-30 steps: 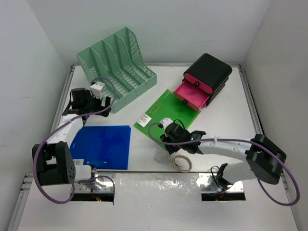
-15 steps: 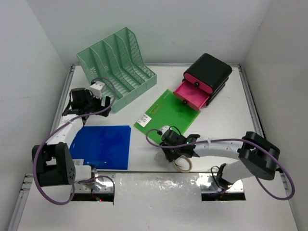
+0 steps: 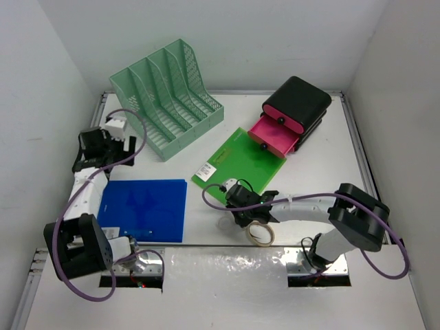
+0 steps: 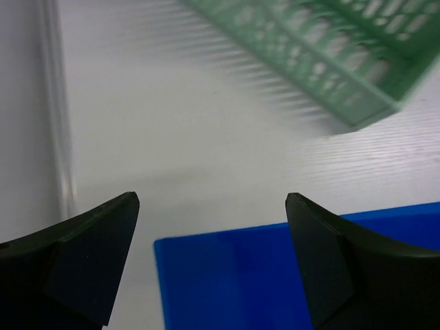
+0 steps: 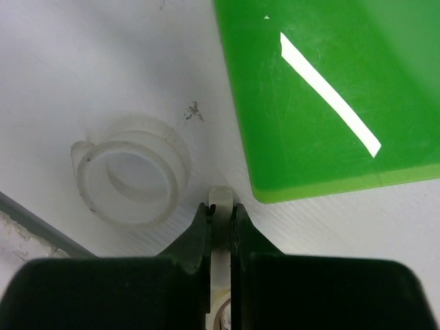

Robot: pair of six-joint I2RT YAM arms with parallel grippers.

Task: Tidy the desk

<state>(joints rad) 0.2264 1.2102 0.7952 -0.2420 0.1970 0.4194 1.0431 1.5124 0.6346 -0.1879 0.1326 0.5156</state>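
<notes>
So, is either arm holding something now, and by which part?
Right gripper: jaws shut on a small white thing, beside the beige tape roll. Left gripper: jaws open, nothing held.

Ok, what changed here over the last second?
The right gripper came nearward from the edge of the green folder and shut on a small white thing next to the beige tape roll. The left gripper, open, backed leftward away from the file rack. The blue folder and drawer box stayed put.

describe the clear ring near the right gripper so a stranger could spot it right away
On the white desk, find the big green folder lying flat mid-table. Just off its near corner, beside the right gripper, a small ring lies flat. It is see-through, almost blending into the desk, unlike the cream tape roll next to it.
</notes>
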